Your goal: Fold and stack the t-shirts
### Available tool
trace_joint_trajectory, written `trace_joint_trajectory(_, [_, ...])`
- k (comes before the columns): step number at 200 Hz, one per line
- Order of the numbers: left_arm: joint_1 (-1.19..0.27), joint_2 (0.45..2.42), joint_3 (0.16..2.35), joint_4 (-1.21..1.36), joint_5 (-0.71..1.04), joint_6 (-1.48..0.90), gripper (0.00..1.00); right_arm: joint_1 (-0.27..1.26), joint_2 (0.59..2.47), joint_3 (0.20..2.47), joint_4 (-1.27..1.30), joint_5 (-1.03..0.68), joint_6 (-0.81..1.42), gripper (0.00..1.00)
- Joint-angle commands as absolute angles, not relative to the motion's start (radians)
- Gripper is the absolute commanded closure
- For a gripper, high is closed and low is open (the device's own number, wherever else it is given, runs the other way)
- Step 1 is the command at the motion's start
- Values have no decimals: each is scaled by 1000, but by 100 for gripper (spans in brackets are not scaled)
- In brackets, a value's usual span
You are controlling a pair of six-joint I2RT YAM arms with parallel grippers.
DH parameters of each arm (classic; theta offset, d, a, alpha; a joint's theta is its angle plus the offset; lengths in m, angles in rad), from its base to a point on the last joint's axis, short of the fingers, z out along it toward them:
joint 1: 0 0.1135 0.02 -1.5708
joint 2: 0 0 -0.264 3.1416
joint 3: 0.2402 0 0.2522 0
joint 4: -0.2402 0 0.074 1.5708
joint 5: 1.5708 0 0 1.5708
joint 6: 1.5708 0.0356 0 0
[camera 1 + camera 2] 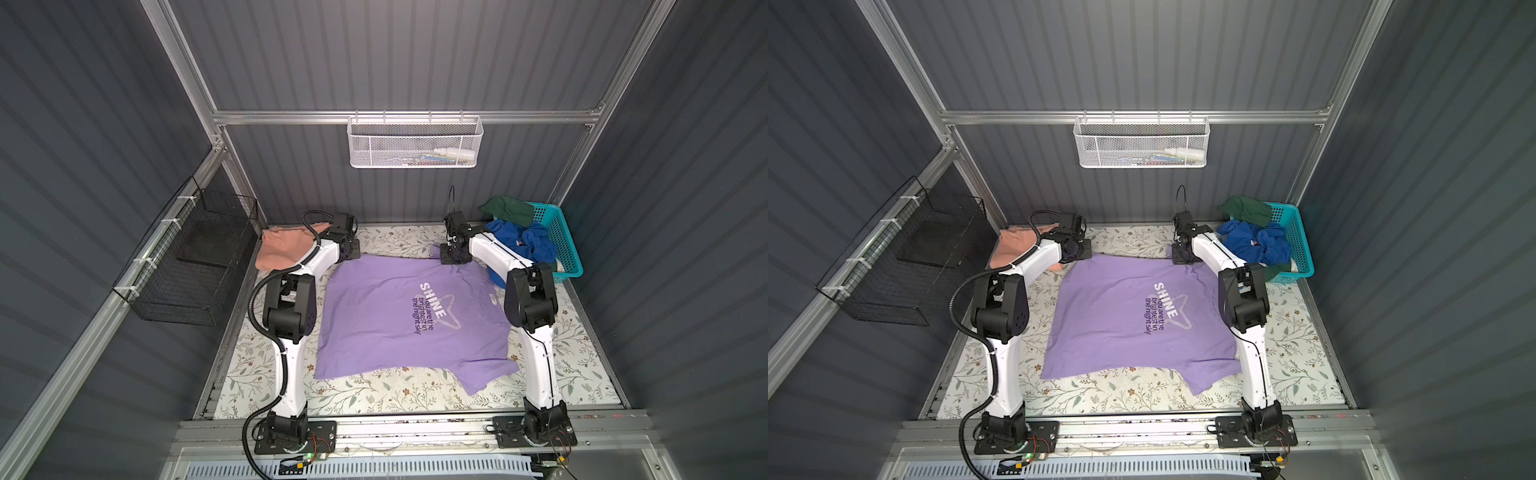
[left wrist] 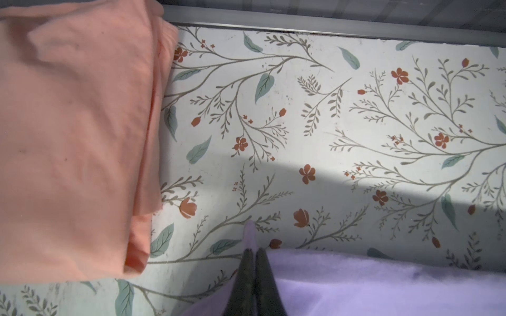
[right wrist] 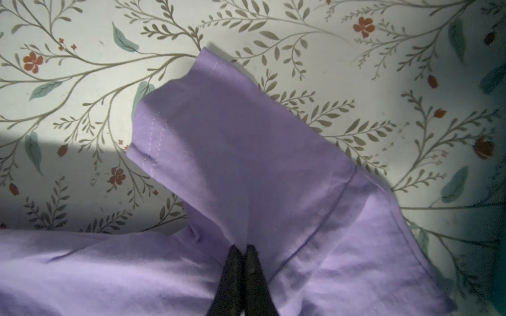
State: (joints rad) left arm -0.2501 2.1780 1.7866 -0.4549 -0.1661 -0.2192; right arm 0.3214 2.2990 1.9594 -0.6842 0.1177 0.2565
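A lavender t-shirt (image 1: 395,320) (image 1: 1125,316) with "SHINE" lettering lies spread on the floral table, print up. My left gripper (image 1: 352,251) (image 2: 253,249) is at its far left corner, shut on a pinch of lavender cloth that pokes out past the fingertips. At the far right corner, by the sleeve (image 3: 232,136), my right gripper (image 1: 451,257) (image 3: 242,247) is shut on the fabric near the shoulder seam. A folded salmon-orange t-shirt (image 1: 278,245) (image 2: 74,136) lies in the far left corner, beside the left gripper and partly behind that arm.
A turquoise basket (image 1: 561,237) with blue and green clothes stands at the far right. A white mesh basket (image 1: 415,143) hangs on the back rail. A black wire basket (image 1: 195,257) hangs on the left wall. The table's back edge lies just beyond both grippers.
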Motion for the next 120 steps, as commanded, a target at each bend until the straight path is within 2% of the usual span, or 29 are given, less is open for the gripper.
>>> trace_joint_trajectory(1, [-262,2191,1788,-459,-222,-183,100,316,2295,1978,-688,130,259,100])
trace_joint_trajectory(66, [-322,2046,1538,-337,-320,-226,100,316,2312,2019,-719,167,224,100])
trace_joint_trajectory(120, [-342,1921,1333,-277,-383,-312,100,323,2244,1889,-687,170,232,100])
